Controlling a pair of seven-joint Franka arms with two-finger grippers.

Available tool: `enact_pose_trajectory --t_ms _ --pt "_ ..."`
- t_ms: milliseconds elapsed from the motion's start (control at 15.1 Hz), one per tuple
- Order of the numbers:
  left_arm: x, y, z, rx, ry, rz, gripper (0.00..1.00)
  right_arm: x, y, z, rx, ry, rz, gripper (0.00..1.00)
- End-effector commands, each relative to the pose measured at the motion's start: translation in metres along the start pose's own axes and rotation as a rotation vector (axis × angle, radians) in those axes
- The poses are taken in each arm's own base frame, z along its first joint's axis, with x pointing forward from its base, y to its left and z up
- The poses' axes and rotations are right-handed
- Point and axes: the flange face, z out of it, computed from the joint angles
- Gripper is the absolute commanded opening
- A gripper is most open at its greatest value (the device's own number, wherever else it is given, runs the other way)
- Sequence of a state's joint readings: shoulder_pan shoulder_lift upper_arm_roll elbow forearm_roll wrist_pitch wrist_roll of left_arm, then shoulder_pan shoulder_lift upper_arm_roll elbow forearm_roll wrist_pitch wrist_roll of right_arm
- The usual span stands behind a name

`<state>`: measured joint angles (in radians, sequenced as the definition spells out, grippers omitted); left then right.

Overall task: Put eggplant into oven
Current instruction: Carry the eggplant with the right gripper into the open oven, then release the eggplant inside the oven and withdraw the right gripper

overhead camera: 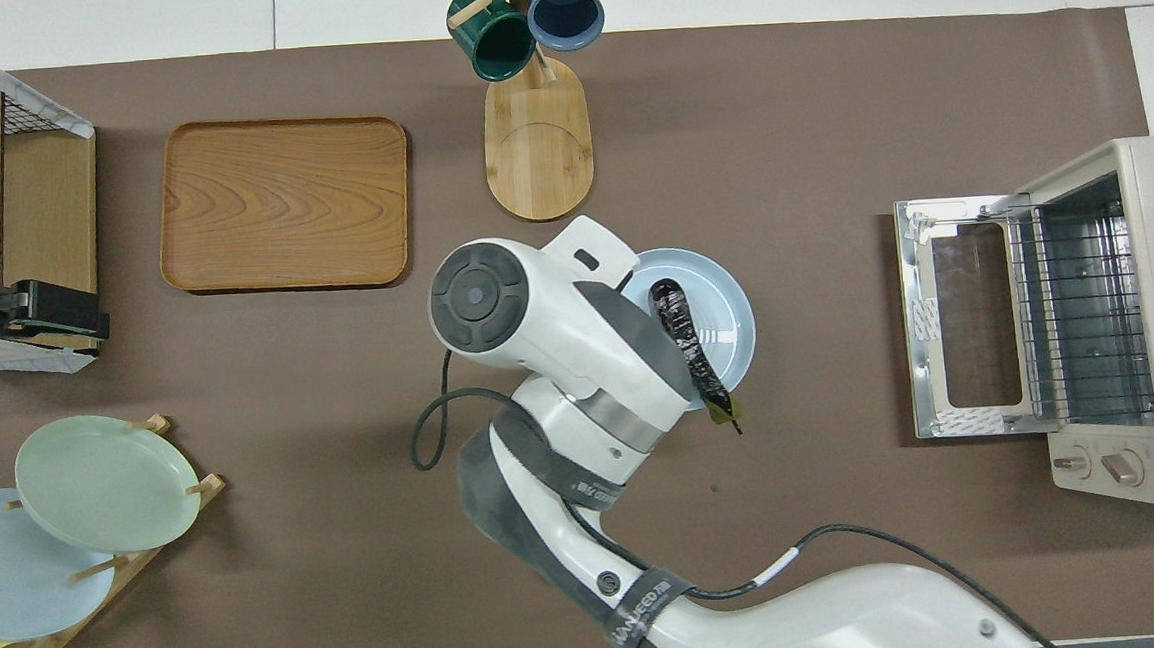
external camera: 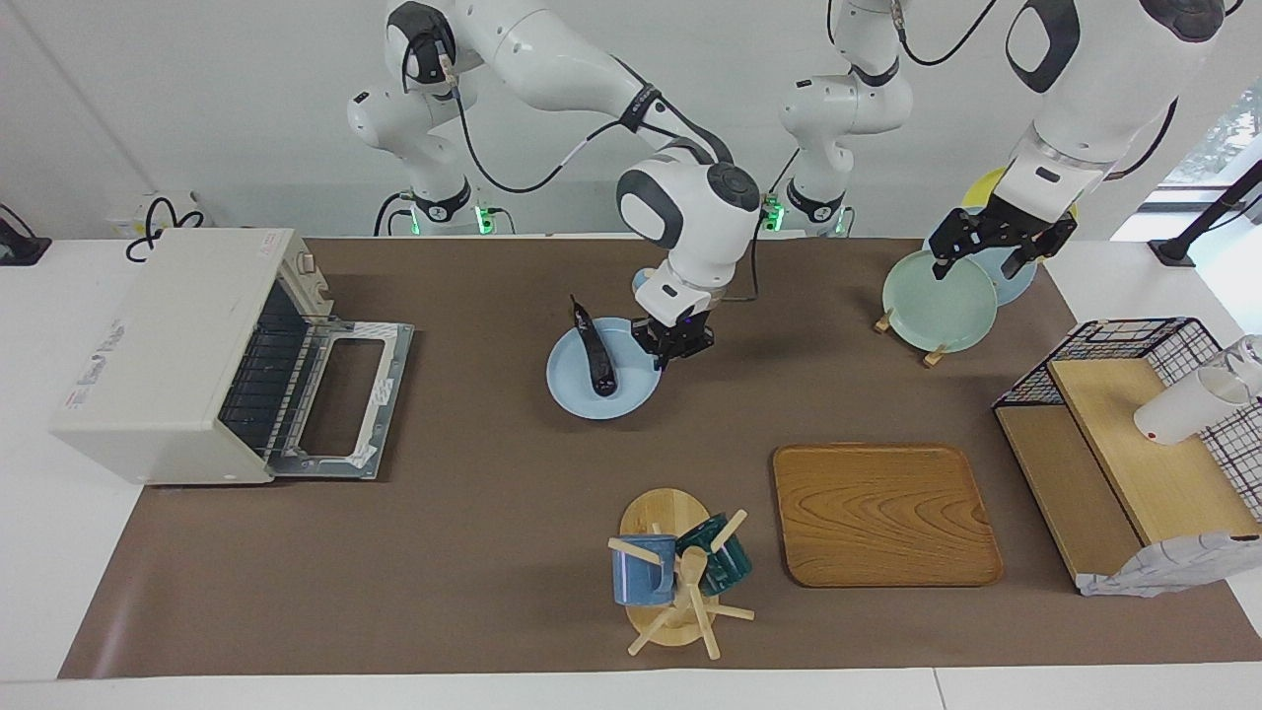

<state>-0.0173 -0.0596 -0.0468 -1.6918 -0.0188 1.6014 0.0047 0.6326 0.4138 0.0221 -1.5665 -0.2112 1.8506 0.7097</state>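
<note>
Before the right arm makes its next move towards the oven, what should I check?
1. Oven door open: ok, it lies folded flat.
2. Right gripper holding the blue plate: ok, shut on its rim.
3. Eggplant settled on the plate: ok, though its stem tip overhangs the rim nearer to the robots.
4. Way to the oven free: ok, only bare mat lies between the plate and the door.
5. Left gripper out of the way: ok, it waits open beside the plate rack.
6. Plate lifted off the mat: ok, the right gripper holds it up.
</note>
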Motion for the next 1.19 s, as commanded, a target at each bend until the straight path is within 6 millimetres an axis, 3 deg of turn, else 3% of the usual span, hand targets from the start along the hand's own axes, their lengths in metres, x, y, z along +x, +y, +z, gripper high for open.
enact_pose_trajectory --t_ms 0,132,331,530,662,1125 --pt "0.001 -0.006 -0.002 0.019 0.008 -0.001 1.0 -0.02 0.095 0.006 0.003 0.001 -0.072 0.0" --pt "0.001 -0.008 -0.002 0.019 0.006 -0.005 1.0 -0.029 0.143 0.018 0.003 -0.014 -0.1 0.0" --pt "0.001 -0.008 -0.002 0.019 0.006 -0.011 1.0 -0.036 0.179 0.041 -0.064 -0.034 -0.121 0.0" --pt "0.001 -0.008 -0.002 0.019 0.007 -0.037 1.0 -0.025 0.241 0.069 -0.119 -0.061 -0.107 0.0" --pt "0.0 -0.008 -0.004 0.019 0.011 -0.036 1.0 -0.018 0.272 0.077 -0.136 -0.07 -0.123 0.0" --pt "0.0 -0.008 -0.006 0.019 0.019 -0.031 1.0 -0.01 0.331 0.093 -0.177 -0.091 -0.158 0.0"
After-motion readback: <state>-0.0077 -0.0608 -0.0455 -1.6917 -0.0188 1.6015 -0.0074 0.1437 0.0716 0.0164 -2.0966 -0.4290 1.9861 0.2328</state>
